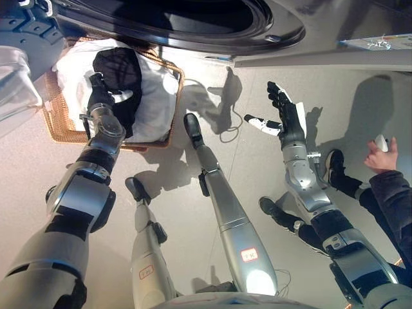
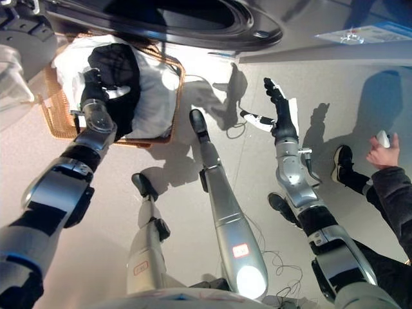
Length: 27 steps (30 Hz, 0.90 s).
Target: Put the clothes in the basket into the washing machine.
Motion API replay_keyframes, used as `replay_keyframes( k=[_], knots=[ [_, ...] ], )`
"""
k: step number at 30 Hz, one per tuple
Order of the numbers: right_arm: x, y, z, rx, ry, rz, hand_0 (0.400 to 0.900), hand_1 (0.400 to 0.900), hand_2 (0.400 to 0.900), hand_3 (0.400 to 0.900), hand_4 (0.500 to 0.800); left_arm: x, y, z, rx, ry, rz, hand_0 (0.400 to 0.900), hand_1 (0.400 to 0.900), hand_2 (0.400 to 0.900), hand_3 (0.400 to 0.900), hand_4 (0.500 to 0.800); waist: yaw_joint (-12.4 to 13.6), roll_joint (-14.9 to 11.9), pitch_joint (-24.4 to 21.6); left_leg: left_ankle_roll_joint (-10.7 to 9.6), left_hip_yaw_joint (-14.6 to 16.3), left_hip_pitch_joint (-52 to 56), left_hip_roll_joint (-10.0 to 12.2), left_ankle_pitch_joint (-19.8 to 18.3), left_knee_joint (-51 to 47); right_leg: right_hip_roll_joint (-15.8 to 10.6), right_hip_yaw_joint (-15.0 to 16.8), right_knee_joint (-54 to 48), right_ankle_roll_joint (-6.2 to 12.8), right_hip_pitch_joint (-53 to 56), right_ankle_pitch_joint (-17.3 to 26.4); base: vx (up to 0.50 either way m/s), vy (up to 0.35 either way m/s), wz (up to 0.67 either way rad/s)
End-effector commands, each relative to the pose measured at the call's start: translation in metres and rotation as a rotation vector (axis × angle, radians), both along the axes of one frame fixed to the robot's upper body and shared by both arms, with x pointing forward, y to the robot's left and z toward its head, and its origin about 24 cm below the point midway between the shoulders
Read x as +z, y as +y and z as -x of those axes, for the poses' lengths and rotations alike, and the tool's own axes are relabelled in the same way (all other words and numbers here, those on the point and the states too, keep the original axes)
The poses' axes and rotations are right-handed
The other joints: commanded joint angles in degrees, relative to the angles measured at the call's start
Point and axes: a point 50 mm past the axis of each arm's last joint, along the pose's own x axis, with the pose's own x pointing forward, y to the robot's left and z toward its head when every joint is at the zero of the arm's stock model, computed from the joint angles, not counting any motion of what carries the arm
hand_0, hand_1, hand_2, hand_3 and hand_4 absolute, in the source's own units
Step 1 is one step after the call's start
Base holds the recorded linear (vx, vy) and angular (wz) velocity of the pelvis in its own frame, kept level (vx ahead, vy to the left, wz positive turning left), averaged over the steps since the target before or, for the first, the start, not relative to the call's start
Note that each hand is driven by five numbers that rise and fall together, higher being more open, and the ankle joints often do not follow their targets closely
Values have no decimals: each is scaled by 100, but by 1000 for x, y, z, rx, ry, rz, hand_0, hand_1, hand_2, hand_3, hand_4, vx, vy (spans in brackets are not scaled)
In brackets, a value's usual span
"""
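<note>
A wicker basket point(image 1: 59, 126) stands on the floor at the upper left, below the washing machine's dark round opening point(image 1: 193, 19). In it lies a white cloth point(image 1: 158, 96) with a black garment point(image 1: 122, 64) on top. My left hand point(image 1: 100, 96) rests on the black garment inside the basket; dark on dark, its grip does not show. My right hand point(image 1: 283, 116) hangs over the bare floor to the right of the basket, open, palm turned left and holding nothing.
The machine's open door point(image 1: 16, 71) juts out at the far left beside the basket. A person stands at the right, with a hand point(image 1: 380, 154) holding a small white object and a shoe point(image 1: 335, 164) near my right arm.
</note>
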Motion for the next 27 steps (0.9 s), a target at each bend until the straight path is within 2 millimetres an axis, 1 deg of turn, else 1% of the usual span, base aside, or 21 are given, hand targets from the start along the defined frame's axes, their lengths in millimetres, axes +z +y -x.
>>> replay_keyframes(
  k=[1, 3, 5, 9, 16, 20, 21, 22, 23, 27],
  knots=[
    [4, -6, 15, -12, -91, -43, 900, 900, 900, 900, 800, 3, -13, -5, -19, -29, 22, 400, 400, 400, 400, 500, 51, 59, -350, 593, -22, 1239, 143, -870, 240, -349, 170, 2198, 1137, -1392, -476, 0, 0, 0],
    [2, -8, 15, -19, -89, -43, 900, 900, 900, 900, 800, 1, -15, -5, -21, -31, 24, 400, 400, 400, 400, 500, 52, 91, -371, 587, -15, 1327, 147, -859, 146, -357, 171, 2240, 1149, -1406, -482, 2, 12, 2],
    [1, -9, 16, -23, -86, -33, 900, 900, 900, 900, 800, -4, -22, -5, -36, -27, 25, 400, 400, 400, 400, 500, 59, 137, -417, 575, -22, 1424, 123, -829, 60, -387, 163, 2236, 1139, -1381, -487, 1, 23, 8],
    [-2, -10, 16, -26, -70, -17, 900, 900, 900, 900, 800, -10, -26, -5, -48, -20, 41, 400, 400, 400, 400, 500, 64, 177, -455, 552, -38, 1544, 106, -781, -58, -420, 157, 2184, 1151, -1302, -438, 0, 22, 8],
    [-35, -21, 15, -86, 95, 26, 900, 900, 900, 900, 800, -53, -59, 2, -161, 29, 134, 400, 400, 400, 400, 500, 168, 298, -493, 499, -223, 1914, -65, -498, -231, -732, 142, 1501, 1126, -375, -144, 13, 12, 24],
    [-62, -32, 15, -140, 237, 48, 900, 900, 900, 900, 800, -79, -74, 10, -212, 81, 178, 400, 400, 400, 400, 500, 276, 364, -512, 465, -379, 2074, -134, -329, -258, -930, 90, 1127, 1103, 200, -22, -8, -21, 30],
    [-67, -34, 16, -150, 262, 51, 900, 900, 900, 900, 800, -84, -78, 12, -224, 89, 190, 400, 400, 400, 400, 500, 299, 374, -515, 463, -415, 2104, -139, -297, -258, -983, 60, 1073, 1095, 309, -9, -8, -29, 24],
    [-67, -34, 16, -150, 262, 51, 900, 900, 900, 900, 800, -84, -78, 12, -224, 89, 190, 400, 400, 400, 400, 500, 297, 375, -510, 462, -418, 2108, -137, -297, -258, -984, 57, 1070, 1095, 315, -9, -23, -48, 33],
    [-77, -38, 16, -171, 315, 59, 900, 900, 900, 900, 800, -94, -86, 16, -246, 105, 221, 400, 400, 400, 400, 500, 346, 391, -535, 443, -502, 2140, -175, -207, -258, -1059, 8, 880, 1072, 556, 38, -21, -52, 33],
    [-86, -40, 16, -186, 369, 45, 900, 900, 900, 900, 800, -105, -95, 20, -281, 125, 256, 400, 400, 400, 400, 500, 393, 413, -551, 403, -621, 2222, -209, -122, -258, -1153, -101, 603, 1042, 957, 89, -19, -39, 21]
  ],
)
